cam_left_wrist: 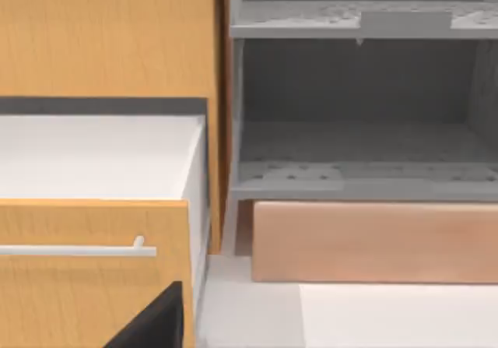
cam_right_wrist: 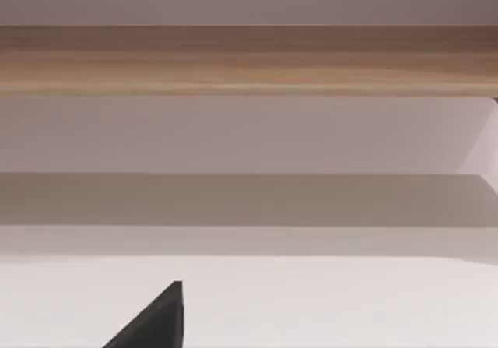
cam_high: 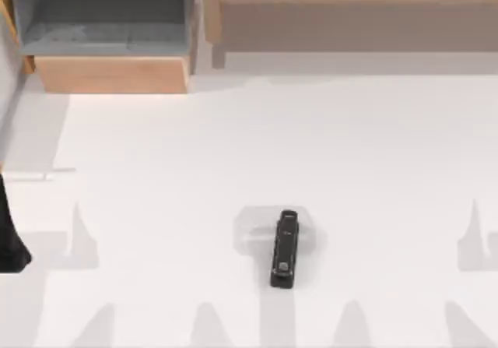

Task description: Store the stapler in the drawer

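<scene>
One slim black oblong stapler lies flat mid-table, untouched — well apart from the open white-lined, light-wood-fronted drawer at far left. Probably the reach comes first; can't tell either gripper's finger state.

stapler: on your table, lying lengthwise toward the back, well in front of and right of the drawer | drawer: pulled open at back left | wider unit: just right of the drawer, along the back
</scene>
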Motion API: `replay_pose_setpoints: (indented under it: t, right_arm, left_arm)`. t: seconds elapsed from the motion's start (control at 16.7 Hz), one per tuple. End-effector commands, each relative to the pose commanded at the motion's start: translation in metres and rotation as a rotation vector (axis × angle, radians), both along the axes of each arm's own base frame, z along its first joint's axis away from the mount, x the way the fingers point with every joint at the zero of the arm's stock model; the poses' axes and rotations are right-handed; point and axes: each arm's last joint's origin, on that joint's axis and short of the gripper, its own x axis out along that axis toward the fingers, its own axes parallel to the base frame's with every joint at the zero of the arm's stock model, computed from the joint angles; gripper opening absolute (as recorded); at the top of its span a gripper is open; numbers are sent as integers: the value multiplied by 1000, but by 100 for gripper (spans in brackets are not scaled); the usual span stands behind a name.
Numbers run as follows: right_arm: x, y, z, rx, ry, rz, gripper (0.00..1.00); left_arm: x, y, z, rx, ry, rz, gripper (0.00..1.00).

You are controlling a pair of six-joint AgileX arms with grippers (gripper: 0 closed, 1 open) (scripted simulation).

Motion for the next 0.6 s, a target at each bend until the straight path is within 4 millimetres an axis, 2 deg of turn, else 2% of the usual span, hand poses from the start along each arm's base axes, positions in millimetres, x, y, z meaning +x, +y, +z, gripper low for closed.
replay_pose_setpoints:
  t: [0.18, 0.3, 0.48, 0.6]
  right_arm:
    - [0, 0, 0, 0, 0, 0, 100]
    - [0, 0, 0, 0, 0, 0, 100]
    - [0, 0, 0, 0, 0, 0, 100]
    - [0, 0, 0, 0, 0, 0, 100]
  left_arm:
    - [0, -1, 2, -5, 7, -7, 100]
    - [0, -4, 12, -28, 41, -37, 100]
    - [5, -12, 42, -87, 145, -109, 100]
    - [15, -21, 68, -129, 257, -162, 100]
